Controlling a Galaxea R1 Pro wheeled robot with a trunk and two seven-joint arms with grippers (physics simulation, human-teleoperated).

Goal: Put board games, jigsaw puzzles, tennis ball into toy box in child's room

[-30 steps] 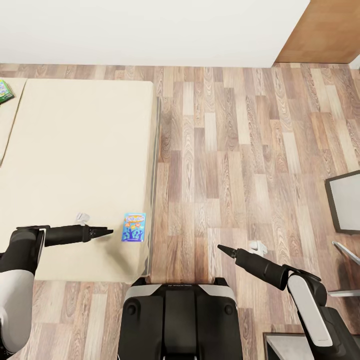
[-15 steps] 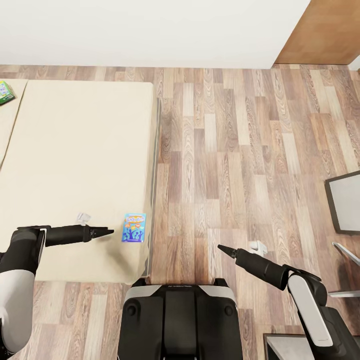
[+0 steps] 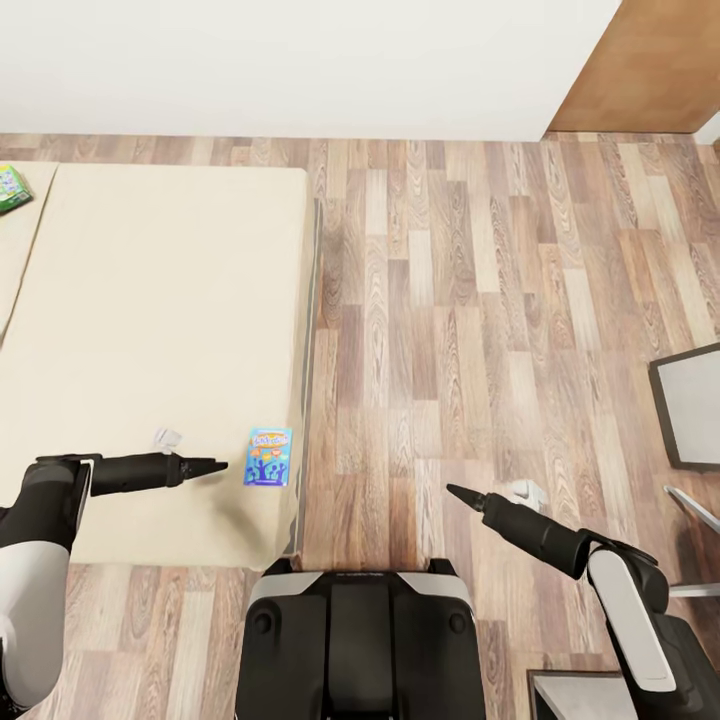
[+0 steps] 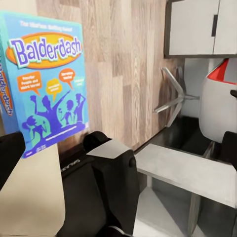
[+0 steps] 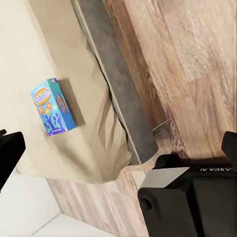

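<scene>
Reaching for the blue board game [image 3: 268,456], which lay near the bed's [image 3: 150,300] floor-side edge, the left gripper [image 3: 215,465] hovered just beside it, fingers looking spread wide open and empty. Next, I'd judge, they'd need closing to grasp it. The right gripper [image 3: 458,492] hung over the floor, its opening unclear.

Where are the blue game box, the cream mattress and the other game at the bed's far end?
Blue Balderdash box [image 3: 268,456], head view, lid centre.
Cream mattress [image 3: 160,330], head view, bare top.
Green-white game box [image 3: 10,186], head view, visible lid.
</scene>
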